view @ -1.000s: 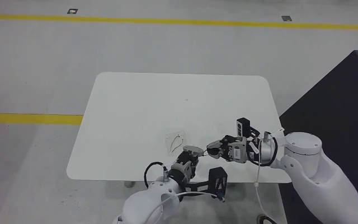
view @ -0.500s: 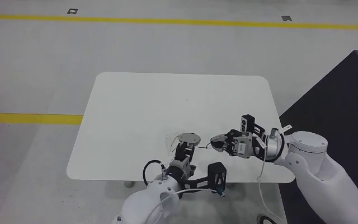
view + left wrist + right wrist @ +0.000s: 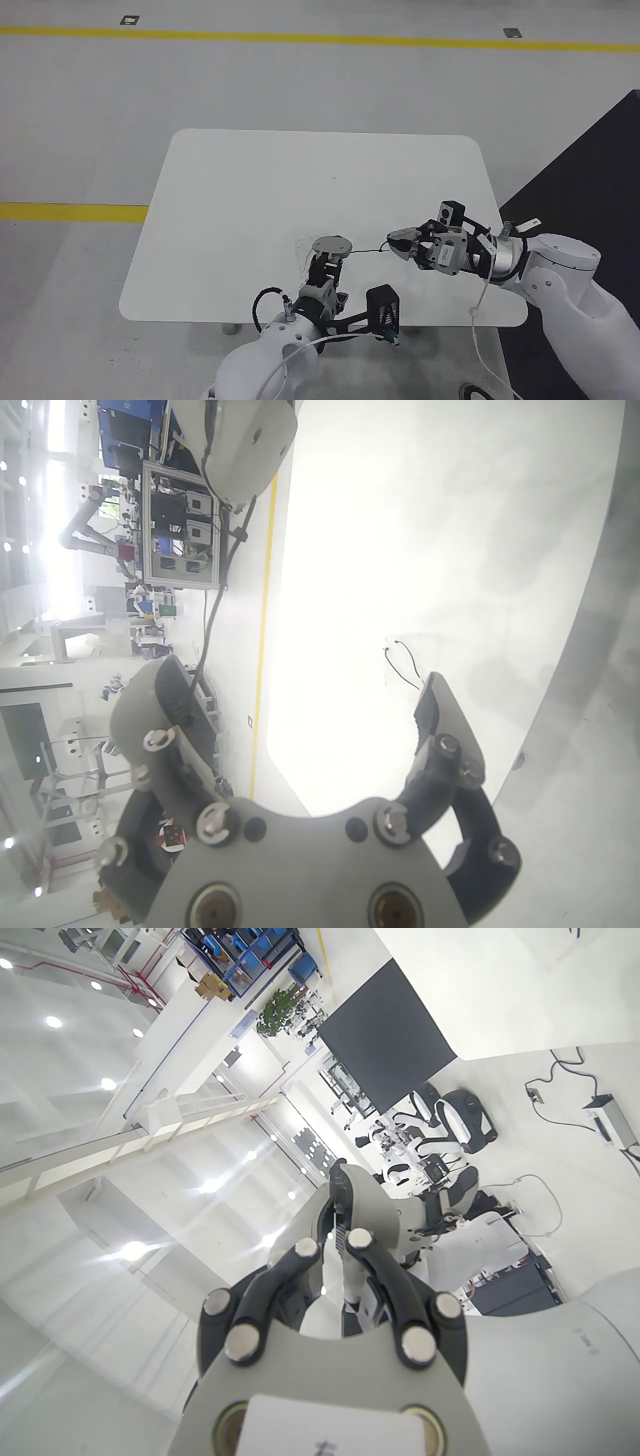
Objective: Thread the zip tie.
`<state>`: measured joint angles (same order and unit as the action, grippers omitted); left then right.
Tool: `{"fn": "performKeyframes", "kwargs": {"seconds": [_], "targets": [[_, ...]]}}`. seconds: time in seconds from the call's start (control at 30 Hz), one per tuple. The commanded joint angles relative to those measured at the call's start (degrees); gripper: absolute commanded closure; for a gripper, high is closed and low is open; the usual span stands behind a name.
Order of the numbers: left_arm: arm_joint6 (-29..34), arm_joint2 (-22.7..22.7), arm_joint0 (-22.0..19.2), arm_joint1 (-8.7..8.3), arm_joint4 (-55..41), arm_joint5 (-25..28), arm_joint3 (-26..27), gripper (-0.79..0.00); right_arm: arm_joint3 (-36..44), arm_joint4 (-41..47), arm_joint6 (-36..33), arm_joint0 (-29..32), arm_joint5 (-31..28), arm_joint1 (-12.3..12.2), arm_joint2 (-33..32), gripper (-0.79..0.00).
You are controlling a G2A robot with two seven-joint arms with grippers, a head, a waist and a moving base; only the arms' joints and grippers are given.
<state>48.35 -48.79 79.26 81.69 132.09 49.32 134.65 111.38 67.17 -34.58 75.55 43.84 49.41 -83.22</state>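
Right gripper level, fingers pinching thin black zip tie, strung straight toward left gripper's spread fingers.

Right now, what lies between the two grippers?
In the top view, a thin dark zip tie stretches from the right gripper toward the left gripper.

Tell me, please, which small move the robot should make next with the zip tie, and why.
Probably draw the open left end effector back from the free end of the zip tie. The right end effector is shut on one end, the thin strand points toward the left one, and nothing lies between its fingers.
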Motion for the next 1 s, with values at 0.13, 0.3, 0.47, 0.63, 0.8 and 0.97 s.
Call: {"fn": "performKeyframes", "kwargs": {"seconds": [0.13, 0.3, 0.47, 0.63, 0.8, 0.97], "targets": [[0.00, 0.00, 0.00, 0.00, 0.00, 0.00, 0.00, -0.785, 0.00, 0.00, 0.00, 0.00, 0.00, 0.00, 0.00, 0.000], [-3.20, -0.18, 0.40, -0.28, 1.24, -1.75, -0.07, -0.785, 0.00, 0.00, 0.00, 0.00, 0.00, 0.00, 0.00, 0.000], [-8.68, -0.58, 1.54, -0.59, 1.03, -5.46, 0.00, -0.785, 0.45, -1.06, 1.74, 0.79, -0.51, 0.15, 1.30, 0.000], [-12.18, -2.77, 3.15, -0.81, -0.24, -10.67, 0.00, -0.785, 0.48, -2.24, 2.91, 0.72, -1.04, 0.42, 3.32, 0.000], [-14.77, -7.04, 4.49, -0.78, -4.42, -17.76, 0.00, -0.785, 0.26, -2.26, 2.96, 0.51, -2.06, 0.58, 3.47, 0.000], [-14.35, -12.44, 6.16, -0.66, -12.44, -22.13, 0.00, -0.785, 0.35, 0.28, 1.81, 1.00, -5.09, 0.72, 1.30, 0.000]]}}
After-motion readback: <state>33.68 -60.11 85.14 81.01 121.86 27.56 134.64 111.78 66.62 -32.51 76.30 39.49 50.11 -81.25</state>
